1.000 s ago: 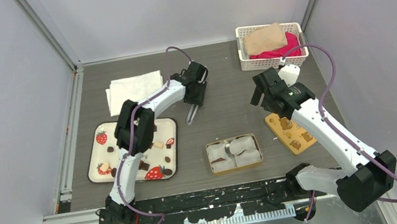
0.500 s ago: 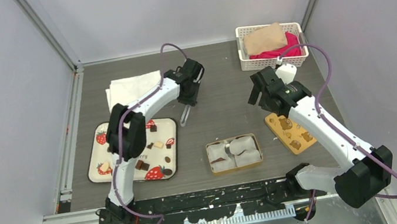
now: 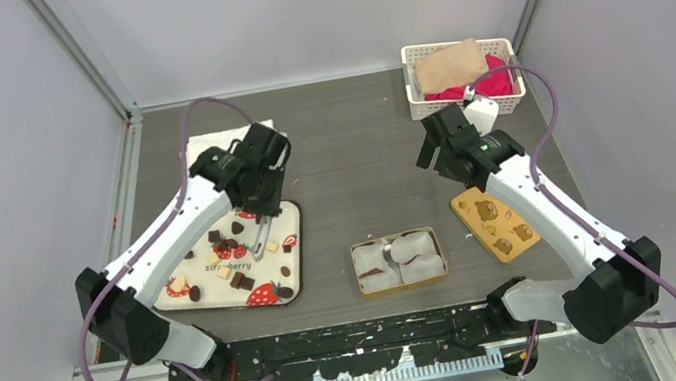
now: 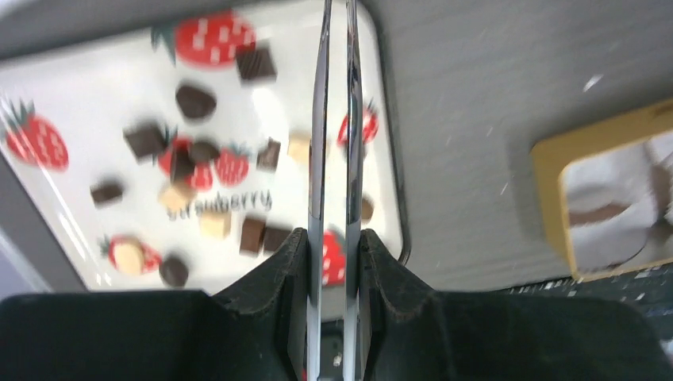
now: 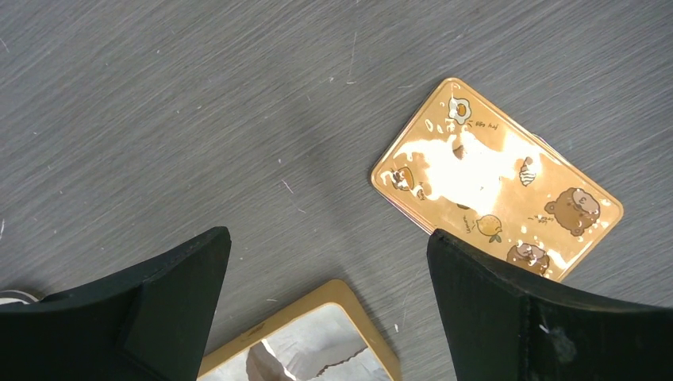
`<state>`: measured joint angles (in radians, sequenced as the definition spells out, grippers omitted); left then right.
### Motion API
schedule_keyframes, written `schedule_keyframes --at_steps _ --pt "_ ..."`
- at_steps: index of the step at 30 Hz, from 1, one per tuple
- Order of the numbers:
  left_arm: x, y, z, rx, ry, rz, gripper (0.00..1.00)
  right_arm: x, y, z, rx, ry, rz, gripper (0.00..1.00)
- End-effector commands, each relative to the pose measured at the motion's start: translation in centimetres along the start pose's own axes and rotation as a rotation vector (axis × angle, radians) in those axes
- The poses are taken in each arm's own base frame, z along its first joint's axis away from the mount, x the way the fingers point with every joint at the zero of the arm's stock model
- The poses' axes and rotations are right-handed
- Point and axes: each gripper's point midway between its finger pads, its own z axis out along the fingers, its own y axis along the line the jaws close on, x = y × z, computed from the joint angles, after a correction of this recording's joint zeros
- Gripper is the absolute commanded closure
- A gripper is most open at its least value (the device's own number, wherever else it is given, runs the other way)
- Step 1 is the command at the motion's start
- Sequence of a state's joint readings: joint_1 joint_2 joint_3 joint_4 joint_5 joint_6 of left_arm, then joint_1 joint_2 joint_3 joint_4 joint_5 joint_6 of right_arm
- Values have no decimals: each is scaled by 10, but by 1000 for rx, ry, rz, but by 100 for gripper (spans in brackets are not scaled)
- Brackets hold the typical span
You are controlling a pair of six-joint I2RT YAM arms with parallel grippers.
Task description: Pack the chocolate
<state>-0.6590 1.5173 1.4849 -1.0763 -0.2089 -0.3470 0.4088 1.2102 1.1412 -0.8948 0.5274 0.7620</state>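
Observation:
Several small chocolates, dark brown and cream, lie scattered on a white strawberry-print tray at the left. My left gripper is shut on metal tweezers whose tips hang over the tray's right part. In the left wrist view the tweezers run up from the gripper over the chocolates and hold nothing. The golden box lined with white paper sits at front centre. My right gripper is open and empty above the table, between the box and the golden lid.
The bear-print lid lies flat right of the box. A white basket with beige and red cloths stands at the back right. A folded white cloth lies behind the tray. Grey walls close in both sides.
My left arm has swung left and nearer, from the table's middle to over the tray, carrying the tweezers. My right gripper has shifted slightly back and left.

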Motion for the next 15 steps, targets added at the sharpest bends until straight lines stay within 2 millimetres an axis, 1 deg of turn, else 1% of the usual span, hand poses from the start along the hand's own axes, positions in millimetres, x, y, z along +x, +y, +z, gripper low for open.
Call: schedule_keyframes --at_steps 1,3,6,8,11,13,15 --pt "64 28 -12 -105 158 -70 85 -23 17 -3 -49 -60 34 0" --pt "79 35 -9 -120 164 -106 85 -22 22 0 -60 -59 30 0" --pt "95 34 -9 -96 208 -160 84 -22 28 4 -66 -41 16 0" --pt "101 32 -7 -85 222 -172 82 -21 33 7 -73 -30 10 0" --pt "109 35 -1 -108 272 -169 77 -20 38 9 -86 -21 6 0" --pt "110 38 1 -129 300 -161 77 -19 40 10 -89 -15 3 0" --pt "113 36 4 -116 326 -150 76 -19 42 11 -90 -13 1 0"
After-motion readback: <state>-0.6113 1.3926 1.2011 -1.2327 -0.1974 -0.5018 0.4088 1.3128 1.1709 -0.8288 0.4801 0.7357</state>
